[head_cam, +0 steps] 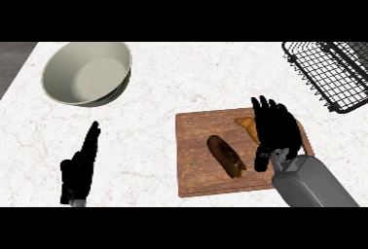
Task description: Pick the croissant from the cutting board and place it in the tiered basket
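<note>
White marbled stone makes up the surface, seen from steeply above. A wooden cutting board lies toward four o'clock of the view, set squarely within reach of the right arm. On it are two items: a dark, long bread roll near the board's middle, and the golden croissant at the board's one o'clock corner, only partly showing.

The right hand lies over the croissant, fingers stretched toward twelve o'clock and covering most of it. The fingers look fairly straight, not yet curled round the pastry; whether they touch it cannot be told. This reads as the approach to the grasp, the hand placed above so the fingers can close down on it.

A black wire basket sits at two o'clock, well apart from the board, on the same side as the working arm, which should make the carry short. The left hand rests open at eight o'clock, fingers up. A pale bowl stands at ten o'clock, out of the way.
</note>
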